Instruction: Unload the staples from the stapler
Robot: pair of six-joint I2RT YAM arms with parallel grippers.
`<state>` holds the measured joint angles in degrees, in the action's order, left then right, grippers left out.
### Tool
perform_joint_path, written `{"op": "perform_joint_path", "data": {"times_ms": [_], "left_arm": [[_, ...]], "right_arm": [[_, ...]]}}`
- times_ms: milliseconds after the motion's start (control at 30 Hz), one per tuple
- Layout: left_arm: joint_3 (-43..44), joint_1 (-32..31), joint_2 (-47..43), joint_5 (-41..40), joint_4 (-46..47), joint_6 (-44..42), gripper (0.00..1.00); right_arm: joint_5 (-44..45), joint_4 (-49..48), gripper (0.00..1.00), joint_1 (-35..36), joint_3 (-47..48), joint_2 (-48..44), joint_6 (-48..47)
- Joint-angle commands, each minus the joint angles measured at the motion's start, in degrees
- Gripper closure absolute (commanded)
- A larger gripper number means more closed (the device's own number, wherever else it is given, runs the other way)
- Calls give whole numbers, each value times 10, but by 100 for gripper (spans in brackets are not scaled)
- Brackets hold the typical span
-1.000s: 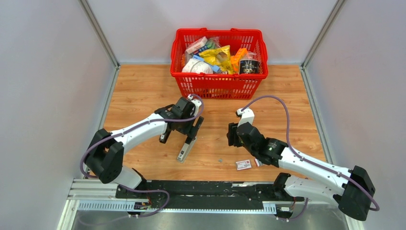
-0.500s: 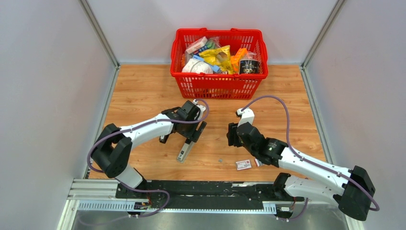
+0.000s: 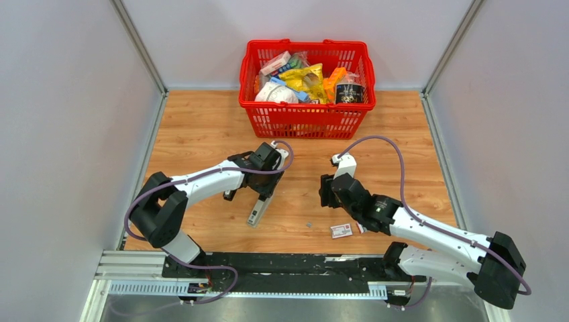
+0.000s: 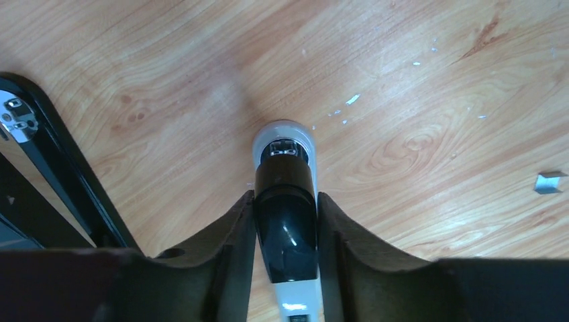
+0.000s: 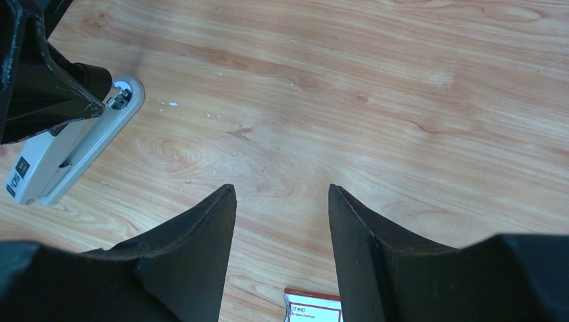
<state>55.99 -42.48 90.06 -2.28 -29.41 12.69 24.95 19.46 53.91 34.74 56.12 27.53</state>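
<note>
**Stapler gripped, magazine unopened**

I found the left gripper (image 4: 285,199) clamped on the stapler (image 4: 284,144), which lay on the table (image 4: 168,67). The right gripper (image 5: 282,194) hung open and empty. Some staples (image 4: 549,182) lay loose nearby. Next, I judged, the magazine needed opening.

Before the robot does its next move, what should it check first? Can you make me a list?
1. Left jaws squeezing both sides of the stapler: ok.
2. Stapler lying on the table: ok.
3. Right jaws open, holding nothing: ok.
4. Stapler's top lifted open: cannot tell.
5. Staples left inside it: cannot tell.
6. Loose staple lies away from both jaws: ok.
</note>
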Motion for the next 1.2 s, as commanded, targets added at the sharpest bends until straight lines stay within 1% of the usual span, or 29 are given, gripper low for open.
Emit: {"op": "perform_joint_path", "data": {"times_ms": [0, 33, 67, 100, 200, 333, 533, 633, 667, 867, 967, 1067, 1167], "left_arm": [[-4, -4, 6, 13, 22, -3, 67], [-5, -4, 5, 18, 25, -3, 74], [-5, -4, 5, 19, 31, -4, 93], [-6, -4, 6, 19, 33, -5, 100], [-7, -5, 6, 53, 45, -20, 100], [-10, -9, -22, 83, 55, -24, 100], [-17, -9, -98, 172, 85, -34, 100], [-17, -9, -113, 237, 95, -35, 100], [-16, -9, -121, 247, 101, -33, 100], [-22, -9, -163, 338, 141, -23, 100], [-25, -9, -178, 380, 155, -16, 100], [-32, -9, -197, 428, 178, -11, 100], [-38, -10, -213, 460, 194, -6, 100]], "right_arm": [[4, -11, 44, -1, 0, -9, 9], [5, -10, 44, -1, 1, -11, 9], [6, -8, 44, 0, 0, -13, 9], [6, -7, 44, -1, -1, -14, 8], [9, -4, 44, -1, -4, -21, 8], [4, 5, 44, -1, -3, -34, 6], [-31, 35, 44, 0, 18, -67, -21], [-61, 57, 45, -1, 37, -88, -41], [-68, 63, 45, 0, 40, -94, -48], [-140, 87, 63, -1, 69, -135, -82], [-199, 84, 65, 0, 83, -138, -91], [-266, 79, 72, 0, 93, -135, -98], [-303, 71, 72, -1, 103, -128, -102]]}}
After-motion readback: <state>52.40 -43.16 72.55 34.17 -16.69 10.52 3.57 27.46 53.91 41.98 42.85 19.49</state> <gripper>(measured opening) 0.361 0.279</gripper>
